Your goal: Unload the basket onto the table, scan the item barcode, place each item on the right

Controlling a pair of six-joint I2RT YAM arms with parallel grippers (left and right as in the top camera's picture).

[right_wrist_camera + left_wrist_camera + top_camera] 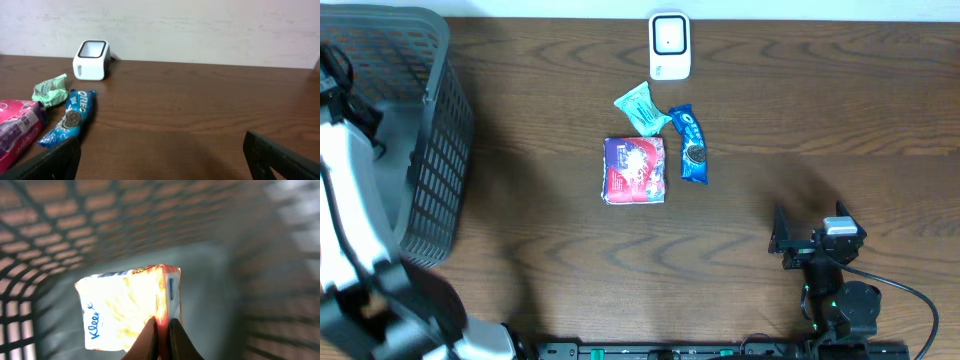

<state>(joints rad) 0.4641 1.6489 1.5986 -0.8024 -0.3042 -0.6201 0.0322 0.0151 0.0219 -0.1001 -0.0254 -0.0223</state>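
Scanner (669, 45) is seen overhead, well ahead-left of the right pincer (785, 240). At the left wrist, the left pincer (162, 323) is shown clenched inside the basket (75, 210), the tissue pack (125, 307) just beyond its tips; a grip cannot be told. At the right wrist, that pincer is shown spread, empty.

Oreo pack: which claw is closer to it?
Right. The right claw is over the table near the Oreo pack; the left claw is far off, inside the basket.
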